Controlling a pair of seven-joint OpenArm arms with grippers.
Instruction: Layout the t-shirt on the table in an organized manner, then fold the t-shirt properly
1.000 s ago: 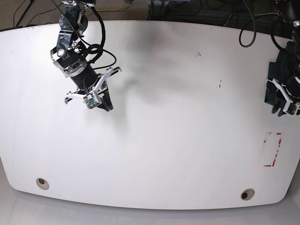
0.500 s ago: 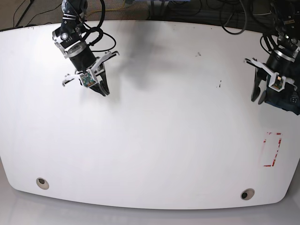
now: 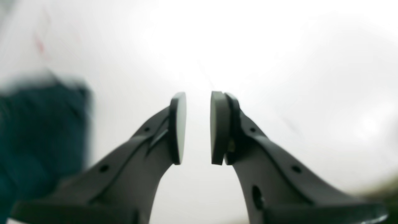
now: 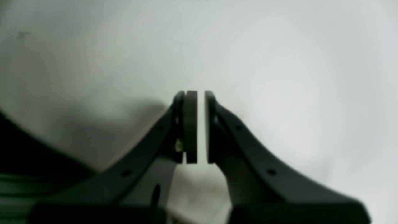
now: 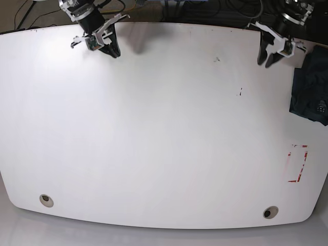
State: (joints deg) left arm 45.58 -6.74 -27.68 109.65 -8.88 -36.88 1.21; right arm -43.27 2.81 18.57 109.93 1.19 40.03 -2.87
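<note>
Moved: both arms have pulled back to the far edge of the table (image 5: pixel 164 128); a second ago the right gripper (image 5: pixel 109 49) hung high over the left-centre of the base view and the left gripper (image 5: pixel 269 56) hovered by the cloth at the right edge.
Left gripper: empty, pads (image 3: pixel 178 127) standing a little apart with only bright tabletop between them; it has let go of the fabric.
Right gripper: pads (image 4: pixel 190 127) nearly pressed together, a thin slit left, nothing pinched.
T-shirt: the t-shirt (image 5: pixel 311 87) lies as a compact dark teal block at the table's right edge, near the left gripper but apart from it, well above the red tape mark (image 5: pixel 298 163); a small pale label shows on it.
Meaning: judged from its neat rectangular outline and both arms retreating, the fold looks finished and set aside.
Doubt: its right side runs out of the base view, so the fold's tidiness cannot be fully checked.
</note>
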